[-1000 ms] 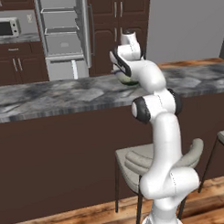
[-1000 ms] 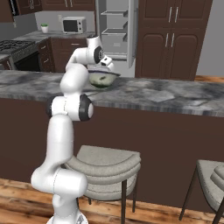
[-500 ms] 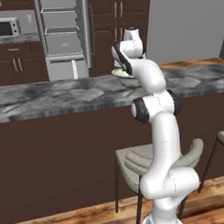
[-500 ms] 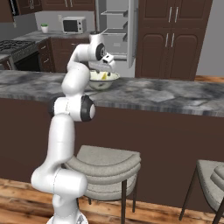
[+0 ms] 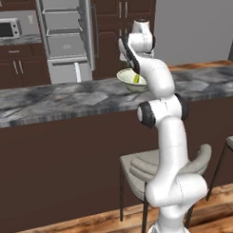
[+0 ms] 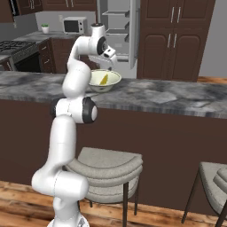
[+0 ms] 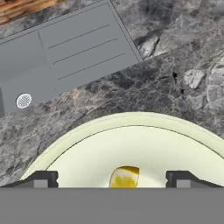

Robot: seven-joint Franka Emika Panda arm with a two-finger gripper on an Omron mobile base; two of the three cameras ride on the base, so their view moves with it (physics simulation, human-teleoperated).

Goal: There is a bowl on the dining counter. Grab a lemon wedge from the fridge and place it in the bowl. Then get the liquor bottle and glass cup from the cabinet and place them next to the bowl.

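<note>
The lemon wedge (image 7: 124, 177) (lower half) is cut off — bowl (image 7: 131, 131) rim too.

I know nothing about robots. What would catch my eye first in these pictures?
First the tall white arm, bent over the grey stone counter. Its open gripper hangs just above a pale bowl with a yellow lemon wedge lying inside. Behind, the fridge stands with its door open.

The dining counter (image 5: 51, 99), a grey marbled slab on a dark wood front, crosses mid-frame in both base views. The pale bowl (image 6: 104, 81) rests directly on it (upper centre of the right base view).
</note>
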